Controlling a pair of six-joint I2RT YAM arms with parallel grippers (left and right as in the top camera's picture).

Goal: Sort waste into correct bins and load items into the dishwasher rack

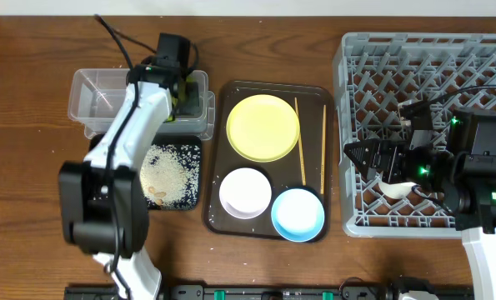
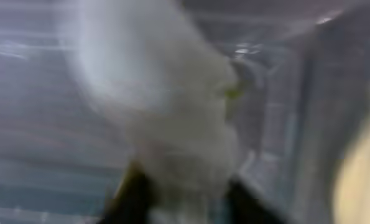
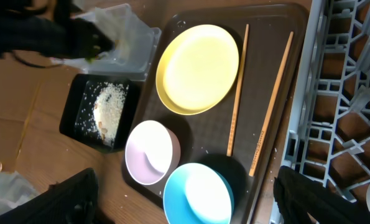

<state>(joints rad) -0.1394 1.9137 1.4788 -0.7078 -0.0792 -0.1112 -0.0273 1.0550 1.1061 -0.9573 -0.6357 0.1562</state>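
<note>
My left gripper (image 1: 181, 87) is over the clear plastic tub (image 1: 97, 100) and is letting go of the crumpled white tissue (image 2: 172, 118), which fills its blurred wrist view. The black tray (image 1: 189, 150) holds loose rice (image 1: 166, 172). The yellow plate (image 1: 263, 127), pinkish-white bowl (image 1: 245, 192), light blue bowl (image 1: 298, 214) and two chopsticks (image 1: 300, 142) lie on the brown serving tray. My right gripper (image 1: 358, 156) is open and empty at the left edge of the grey rack (image 1: 423, 58). The white cup (image 1: 395, 187) lies in the rack. The wrapper is not clearly visible.
The brown serving tray (image 1: 214, 167) sits between the bins and the rack. In the right wrist view the blue bowl (image 3: 197, 196) and the pinkish-white bowl (image 3: 150, 152) lie between my open fingers (image 3: 191, 202), with stray rice grains on the tray.
</note>
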